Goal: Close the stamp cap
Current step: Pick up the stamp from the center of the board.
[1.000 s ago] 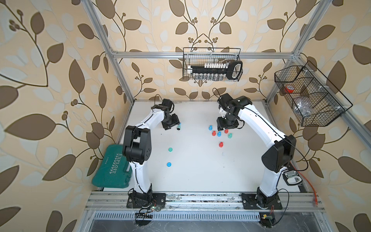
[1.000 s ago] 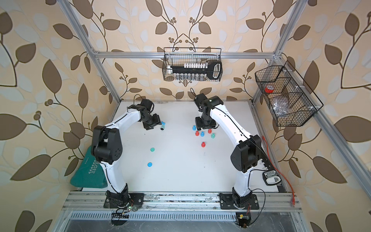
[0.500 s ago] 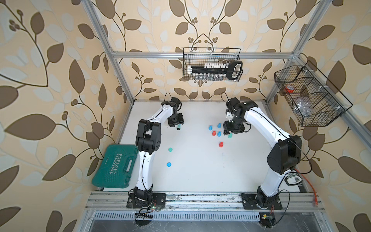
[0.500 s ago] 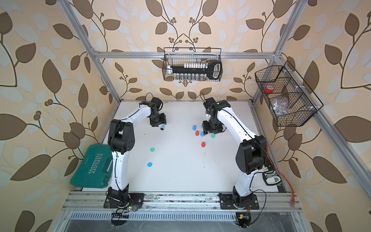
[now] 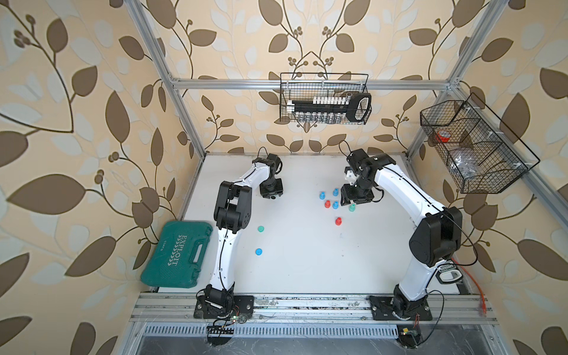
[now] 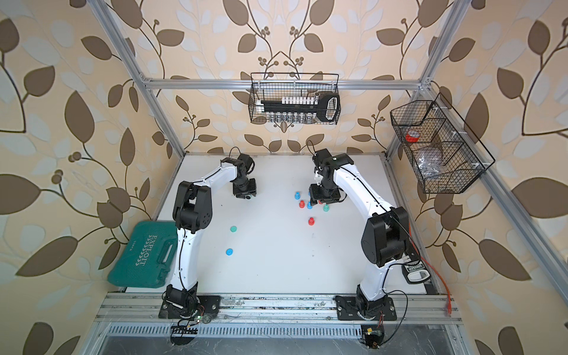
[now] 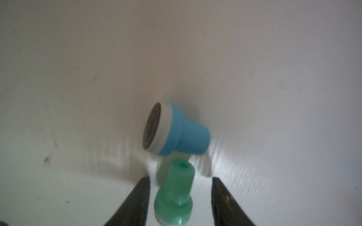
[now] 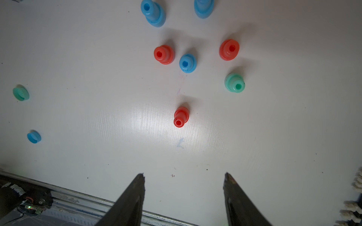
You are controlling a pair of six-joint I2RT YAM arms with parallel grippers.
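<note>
I see a blue stamp (image 7: 176, 135) tipped on its side, its dark pad face and white ring bare. It lies just beside a green stamp (image 7: 177, 187) that also lies on its side. My left gripper (image 7: 180, 177) straddles the green one, fingers apart with a gap on each side.

Both stamps sit on the table's left half. A loose green cap (image 5: 261, 229) and a blue cap (image 5: 258, 252) lie well apart from them, nearer the arm bases. My right gripper (image 8: 184, 173) hangs parted, holding nothing.

The teal case (image 5: 176, 255) reads "EXPLOIT". The table (image 5: 307, 270) is white, and the walls (image 5: 76, 153) are leaf-patterned.
</note>
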